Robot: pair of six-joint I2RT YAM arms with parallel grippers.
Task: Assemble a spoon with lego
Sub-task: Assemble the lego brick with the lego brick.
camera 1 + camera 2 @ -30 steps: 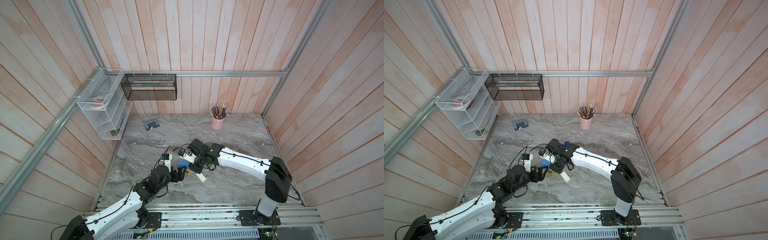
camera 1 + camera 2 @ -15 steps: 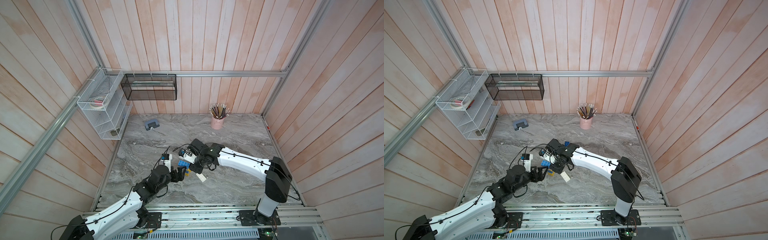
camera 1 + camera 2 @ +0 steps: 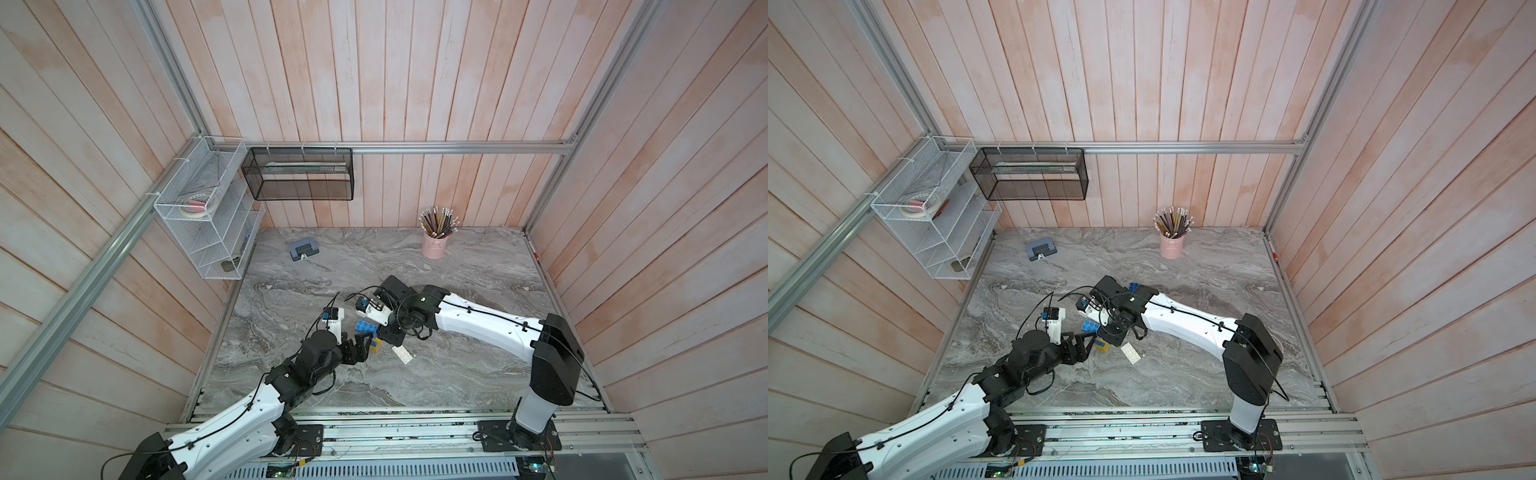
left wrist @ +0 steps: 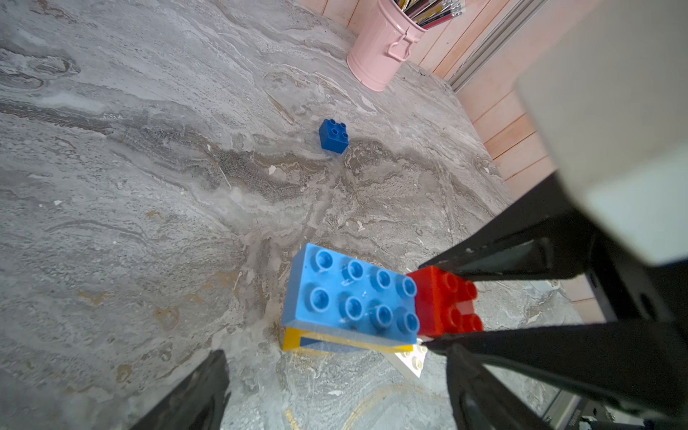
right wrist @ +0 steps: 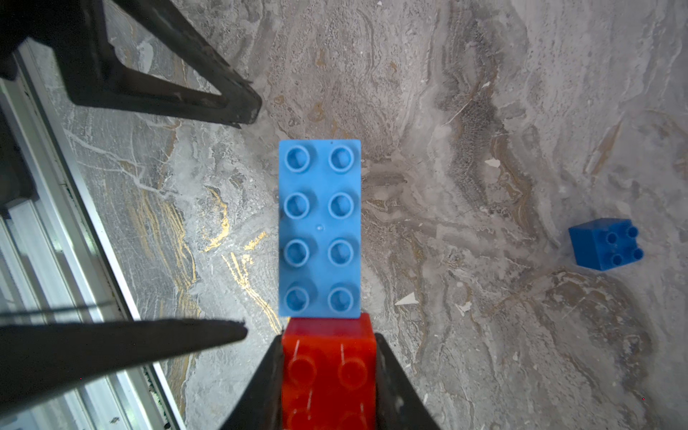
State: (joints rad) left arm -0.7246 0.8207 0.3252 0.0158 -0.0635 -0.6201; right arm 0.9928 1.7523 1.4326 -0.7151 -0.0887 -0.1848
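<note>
At the middle of the bench [image 3: 457, 374], right fingers [image 5: 389, 387] clamped on red brick [image 5: 327, 372], one end of part-built spoon [image 3: 366, 327]. Butted against the red, light blue oblong brick [image 5: 319, 227], seated on yellow brick [image 4: 290, 338]. Left fingers [image 5: 149, 340] spread wide, gripping nothing, just left of that stack, clear of it. White brick [image 3: 403, 354] flat on bench just to near right. Dark blue square brick [image 5: 605, 244] alone farther back; pink cup of pencils [image 3: 434, 245] at far edge.

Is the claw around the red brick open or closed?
Shut: the right gripper presses both sides of the red brick, no gap.
</note>
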